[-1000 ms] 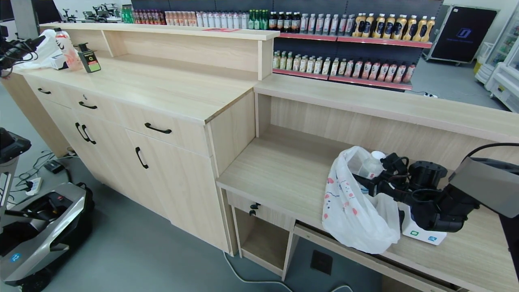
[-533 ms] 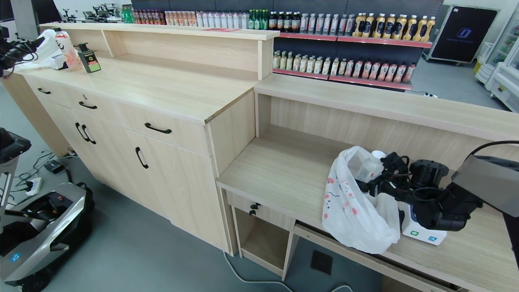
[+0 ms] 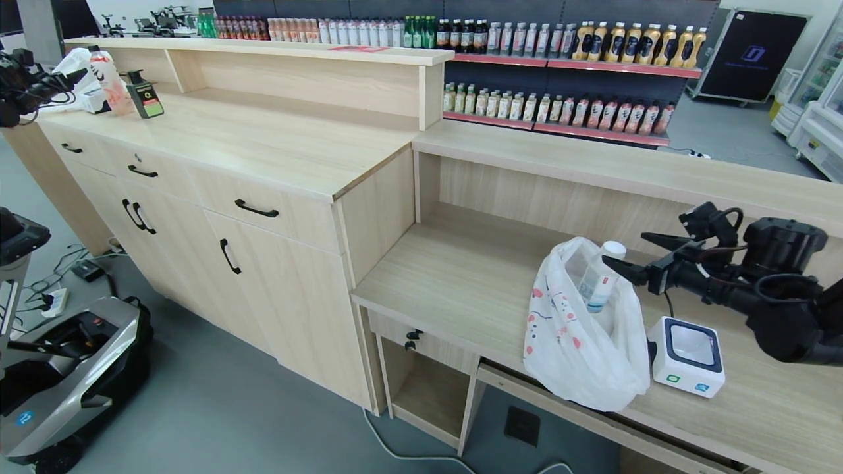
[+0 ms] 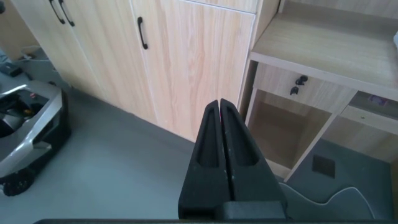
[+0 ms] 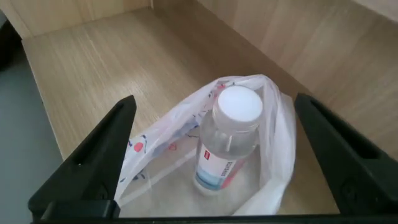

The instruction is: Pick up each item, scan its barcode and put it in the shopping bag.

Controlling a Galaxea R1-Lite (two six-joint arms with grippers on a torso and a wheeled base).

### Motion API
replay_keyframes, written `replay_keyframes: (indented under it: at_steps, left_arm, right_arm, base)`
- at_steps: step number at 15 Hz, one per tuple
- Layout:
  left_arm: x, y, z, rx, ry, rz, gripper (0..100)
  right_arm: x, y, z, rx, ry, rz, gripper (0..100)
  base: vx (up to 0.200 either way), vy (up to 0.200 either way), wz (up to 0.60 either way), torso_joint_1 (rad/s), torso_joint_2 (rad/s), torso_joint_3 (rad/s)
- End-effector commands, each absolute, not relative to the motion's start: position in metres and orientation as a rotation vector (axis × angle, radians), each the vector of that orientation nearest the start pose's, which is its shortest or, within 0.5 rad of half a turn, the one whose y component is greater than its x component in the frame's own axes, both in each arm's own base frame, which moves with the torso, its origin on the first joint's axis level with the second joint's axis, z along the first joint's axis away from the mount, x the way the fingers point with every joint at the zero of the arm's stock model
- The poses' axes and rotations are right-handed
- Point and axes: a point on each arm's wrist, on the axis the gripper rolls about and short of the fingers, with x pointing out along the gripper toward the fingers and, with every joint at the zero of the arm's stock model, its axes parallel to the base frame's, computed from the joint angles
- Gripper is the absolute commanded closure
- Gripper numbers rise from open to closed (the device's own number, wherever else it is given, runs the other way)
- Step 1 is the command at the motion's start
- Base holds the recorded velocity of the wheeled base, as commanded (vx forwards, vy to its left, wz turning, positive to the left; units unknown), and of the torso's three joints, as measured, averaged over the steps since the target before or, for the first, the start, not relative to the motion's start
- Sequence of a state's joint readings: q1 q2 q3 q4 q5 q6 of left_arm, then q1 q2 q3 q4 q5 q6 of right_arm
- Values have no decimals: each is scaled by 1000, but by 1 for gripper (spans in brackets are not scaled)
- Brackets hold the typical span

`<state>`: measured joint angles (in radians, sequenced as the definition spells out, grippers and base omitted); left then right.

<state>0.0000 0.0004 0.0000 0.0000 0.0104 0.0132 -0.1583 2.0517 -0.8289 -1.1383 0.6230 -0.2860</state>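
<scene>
R hand [image 3: 625, 248] sits above the low desk [image 3: 461, 270], right of the shopping bag [image 3: 573, 349]. Its fingers are spread wide w/ nothing btwn them, tips aimed at the bag's mouth. The bag is white plastic w/ red & blue spots and stands at the desk's near edge, mouth open. Inside is a clear bottle [image 3: 596, 280] w/ white cap and red/blue label. It stands tilted, top leaning to the right, cap poking above the bag rim. R hand is near the bottle, not touching it. The scanner [image 3: 688, 355], a white cube w/ dark-framed window on top, sits just right of the bag; can't tell if they touch

L hand [image 4: 221, 112] has its fingers pressed together, empty. It's high over the grey floor [image 4: 124, 155], in front of the cabinet doors [image 4: 186, 56], left of the open cubby [image 4: 292, 137] under the low desk

Far left, on the taller desk [image 3: 263, 138]: a pink bottle [image 3: 105, 72], a small black device [image 3: 145, 97] w/ green label, and a white plastic bag [image 3: 76, 82]. Along the far wall are shelves [image 3: 560, 64] of drink bottles
</scene>
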Motion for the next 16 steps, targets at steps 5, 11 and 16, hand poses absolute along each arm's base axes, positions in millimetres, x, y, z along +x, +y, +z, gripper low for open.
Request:
replay_keyframes:
  at_steps: [5, 11, 16]
  left_arm:
    - [-23, 0, 75, 14, 0, 11, 100]
    - [-23, 0, 75, 14, 0, 11, 100]
    - [-23, 0, 75, 14, 0, 11, 100]
  right_arm:
    - [225, -96, 171, -385, 23, 171, 0]
    - [192, -126, 188, -337, 87, -305, 0]
    - [192, -153, 164, -136, 280, -623, 0]
  base:
    - [0, 0, 0, 0, 0, 0]
    - [0, 0, -400, 2, -1, 2]
    - [0, 0, -600, 2, 0, 3]
